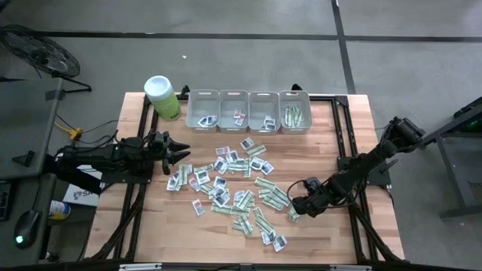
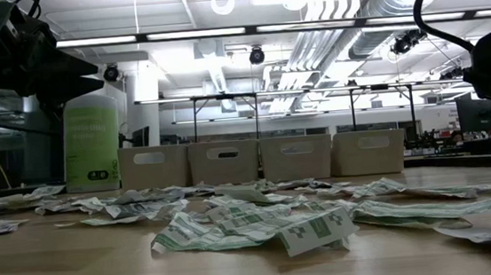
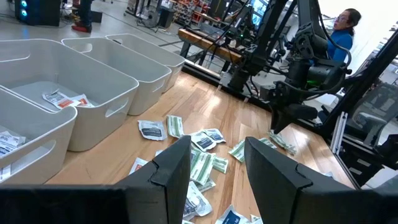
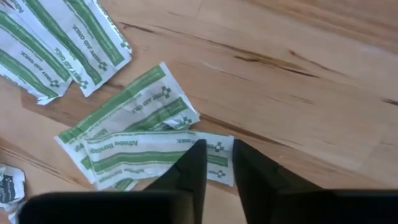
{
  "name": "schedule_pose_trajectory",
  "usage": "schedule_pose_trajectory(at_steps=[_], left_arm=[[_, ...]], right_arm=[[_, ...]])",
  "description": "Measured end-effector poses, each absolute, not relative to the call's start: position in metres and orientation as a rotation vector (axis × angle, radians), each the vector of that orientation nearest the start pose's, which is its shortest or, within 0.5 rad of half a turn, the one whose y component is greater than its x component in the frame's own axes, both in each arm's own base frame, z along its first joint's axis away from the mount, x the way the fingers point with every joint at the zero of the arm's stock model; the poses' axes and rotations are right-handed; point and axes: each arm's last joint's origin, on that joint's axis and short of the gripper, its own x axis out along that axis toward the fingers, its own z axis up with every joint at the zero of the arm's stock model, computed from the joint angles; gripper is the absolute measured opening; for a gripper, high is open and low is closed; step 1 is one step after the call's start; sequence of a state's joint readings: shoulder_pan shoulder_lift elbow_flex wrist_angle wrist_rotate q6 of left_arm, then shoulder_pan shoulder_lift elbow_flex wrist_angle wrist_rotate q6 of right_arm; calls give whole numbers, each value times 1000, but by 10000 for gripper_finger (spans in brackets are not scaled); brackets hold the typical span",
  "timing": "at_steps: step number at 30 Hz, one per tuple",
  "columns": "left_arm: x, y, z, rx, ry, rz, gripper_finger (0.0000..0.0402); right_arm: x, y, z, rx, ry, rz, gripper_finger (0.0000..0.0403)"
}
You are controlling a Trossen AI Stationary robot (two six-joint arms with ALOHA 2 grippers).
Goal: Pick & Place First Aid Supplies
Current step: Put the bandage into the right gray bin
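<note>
Here, lower right of the frame, your right claw (image 1: 294,210) pinches narrowly over a green-and-white strip (image 4: 155,152); whether it holds is unclear, so lift flat.

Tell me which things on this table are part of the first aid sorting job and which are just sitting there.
Job: first aid packets; grey bins; right gripper, down at a green-and-white strip.
Lying about: lime-green canister; left gripper, waiting.
</note>
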State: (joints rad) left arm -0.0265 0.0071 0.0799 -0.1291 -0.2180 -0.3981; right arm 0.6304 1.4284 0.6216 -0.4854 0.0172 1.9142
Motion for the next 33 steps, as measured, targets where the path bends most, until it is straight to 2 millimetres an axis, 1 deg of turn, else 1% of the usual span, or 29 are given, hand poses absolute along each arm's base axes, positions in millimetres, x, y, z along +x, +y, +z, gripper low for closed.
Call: schedule_pose_trajectory(at_steps=[5, 7, 15, 18, 26, 33], left_arm=[[92, 4, 178, -390, 17, 200, 150], [92, 4, 178, -390, 17, 200, 150], [92, 4, 178, -390, 16, 200, 150], [92, 4, 178, -390, 16, 200, 150], [92, 4, 178, -390, 17, 200, 150], [92, 4, 178, -390, 17, 200, 150]], right_arm=[[179, 130, 136, 1175, 1232, -756, 14], [179, 130, 136, 1159, 1237, -742, 4], [179, 130, 136, 1134, 1250, -718, 1], [178, 130, 139, 1126, 1249, -695, 1], [172, 125, 160, 1140, 1205, -604, 0], [167, 118, 178, 1110, 1082, -534, 0]])
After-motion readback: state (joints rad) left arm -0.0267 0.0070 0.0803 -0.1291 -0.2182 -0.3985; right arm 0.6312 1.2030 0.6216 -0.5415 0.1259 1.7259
